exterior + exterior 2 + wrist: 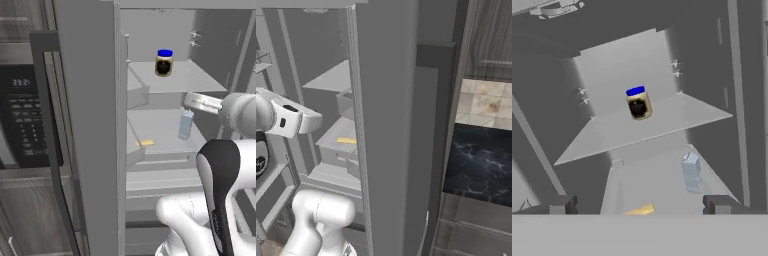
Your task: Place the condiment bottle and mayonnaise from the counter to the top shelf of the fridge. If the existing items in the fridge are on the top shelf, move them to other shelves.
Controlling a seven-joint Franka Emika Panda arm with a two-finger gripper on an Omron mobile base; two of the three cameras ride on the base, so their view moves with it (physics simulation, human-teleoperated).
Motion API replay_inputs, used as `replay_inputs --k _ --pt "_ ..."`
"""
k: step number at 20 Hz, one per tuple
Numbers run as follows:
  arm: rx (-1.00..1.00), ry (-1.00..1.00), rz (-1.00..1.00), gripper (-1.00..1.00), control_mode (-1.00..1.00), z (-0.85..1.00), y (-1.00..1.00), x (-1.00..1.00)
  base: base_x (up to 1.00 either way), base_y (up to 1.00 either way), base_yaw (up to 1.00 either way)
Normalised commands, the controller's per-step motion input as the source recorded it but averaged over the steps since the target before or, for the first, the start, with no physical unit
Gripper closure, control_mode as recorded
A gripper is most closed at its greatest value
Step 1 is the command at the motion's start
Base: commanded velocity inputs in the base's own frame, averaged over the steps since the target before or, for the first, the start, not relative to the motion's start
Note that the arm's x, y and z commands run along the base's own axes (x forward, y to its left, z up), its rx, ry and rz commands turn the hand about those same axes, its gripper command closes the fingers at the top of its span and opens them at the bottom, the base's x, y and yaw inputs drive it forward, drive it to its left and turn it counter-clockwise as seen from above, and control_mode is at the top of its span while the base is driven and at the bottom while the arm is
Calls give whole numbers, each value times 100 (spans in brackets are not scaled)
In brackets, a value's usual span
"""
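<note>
Gripper: gripper (640,204) stands with jaws spread wide and nothing between them, aimed into the fridge (90,125) interior.
Arm pose: forearm reaches level toward the open compartment, hand in front of it and higher than the top shelf, clear of all contents.
Yellow piece: yellow piece (145,143) lies flat at the front of the lower shelf.
Blue pack: pale blue pack (185,125) stands upright on the lower shelf, judged to have been kept off the top board.
Mayonnaise: mayonnaise (164,63) stands upright on the top shelf (195,80), well back from the front edge.
Counter: counter (478,165) lies right of the fridge; no condiment bottle can be made out.
</note>
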Motion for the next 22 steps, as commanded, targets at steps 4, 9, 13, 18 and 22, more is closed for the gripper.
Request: replay_inputs --k 4,9,13,18,22 --pt "0 1 0 -100 100 -5 3 -25 -75 1 0" --pt "0 0 0 -100 100 0 0 0 -100 1 0" --pt "0 0 0 -100 100 0 0 0 -100 0 0" --pt "0 0 0 -100 100 0 0 0 -100 -17 -7" --pt "0 0 0 -100 100 0 0 0 -97 -89 -30"
